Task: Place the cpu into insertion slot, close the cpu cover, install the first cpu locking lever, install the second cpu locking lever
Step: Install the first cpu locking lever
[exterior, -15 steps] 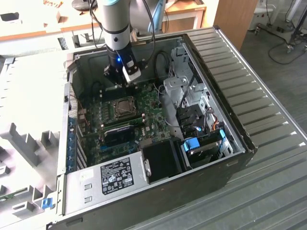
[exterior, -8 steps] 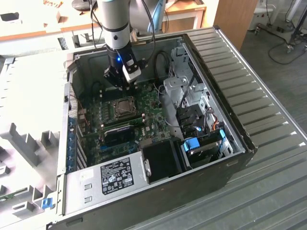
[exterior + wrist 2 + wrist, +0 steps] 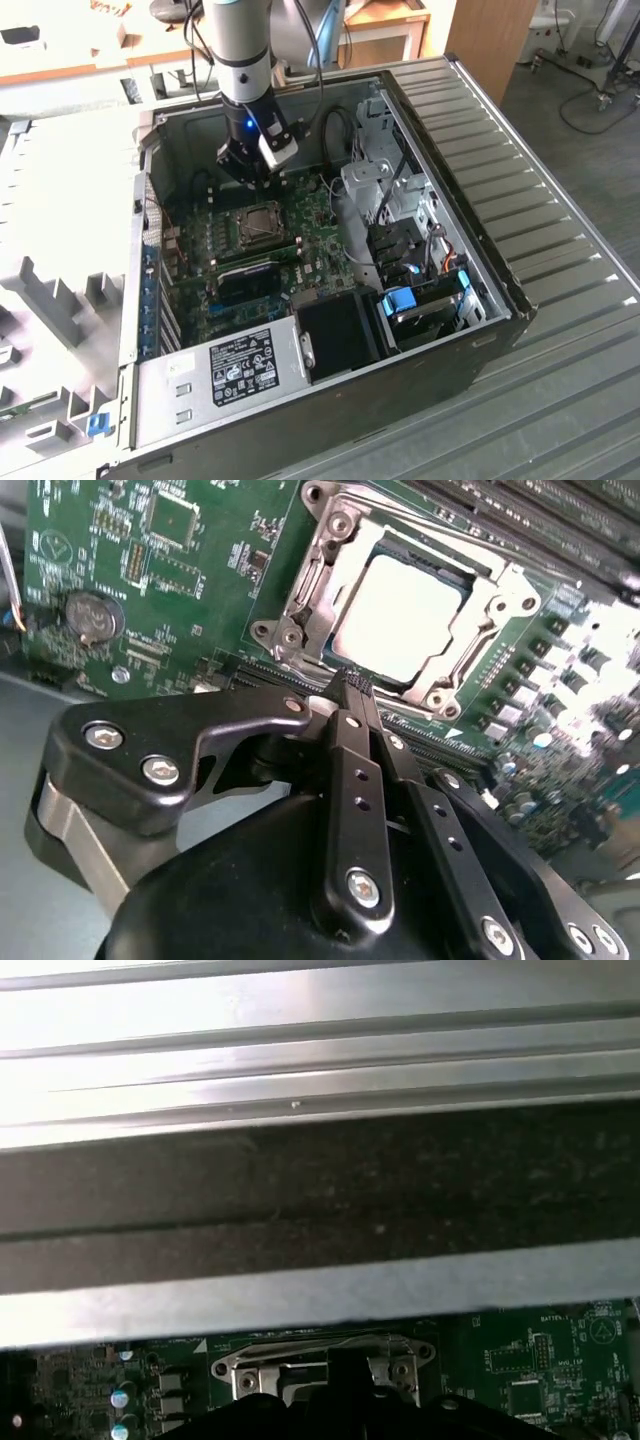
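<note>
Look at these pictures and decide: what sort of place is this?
Probably a robotics lab or workshop: an open black desktop computer case lies on a ribbed grey metal table, with wooden workbenches and a wheeled stand behind.

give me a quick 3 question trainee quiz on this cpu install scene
1. True or false: the cpu already sits in the insertion slot.
2. What lies over the chip's edges? A) the cpu cover B) a black card C) a cable
3. Fill in: the gripper has its fingers ____, holding nothing.

Key: 1 true. 2 A, the frame is down around the chip. 3 shut, tips together just beside the socket in the second wrist view.
</note>
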`<act>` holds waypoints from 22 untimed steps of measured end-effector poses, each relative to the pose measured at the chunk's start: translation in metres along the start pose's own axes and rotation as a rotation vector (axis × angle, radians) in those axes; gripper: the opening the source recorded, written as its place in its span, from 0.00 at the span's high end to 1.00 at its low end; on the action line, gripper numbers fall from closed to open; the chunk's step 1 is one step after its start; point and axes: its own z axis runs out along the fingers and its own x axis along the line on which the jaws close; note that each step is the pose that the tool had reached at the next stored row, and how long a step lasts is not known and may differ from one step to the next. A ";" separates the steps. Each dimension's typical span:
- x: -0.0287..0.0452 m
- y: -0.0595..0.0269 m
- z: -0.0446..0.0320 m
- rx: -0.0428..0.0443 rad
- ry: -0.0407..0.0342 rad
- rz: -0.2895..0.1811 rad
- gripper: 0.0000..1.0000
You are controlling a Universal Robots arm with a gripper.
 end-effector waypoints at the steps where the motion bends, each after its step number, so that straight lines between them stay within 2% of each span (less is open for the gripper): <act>1: 0.0000 0.0000 0.0001 0.0010 0.0010 -0.016 0.89; 2: 0.0000 0.0000 0.0001 0.0037 0.0018 -0.031 0.89; 4: 0.0000 0.0000 0.0002 0.0156 0.0014 -0.041 0.89; 7: 0.0001 0.0000 0.0002 0.0413 -0.0001 -0.044 0.89; 8: 0.0000 -0.0001 0.0002 0.0467 -0.0006 -0.044 0.89; 12: -0.0001 -0.0027 0.0000 0.0482 -0.0009 -0.044 0.89; 16: 0.0002 -0.0090 -0.0004 0.0481 -0.0028 -0.045 0.89; 22: 0.0046 -0.0164 -0.0007 0.0478 -0.0070 -0.048 0.89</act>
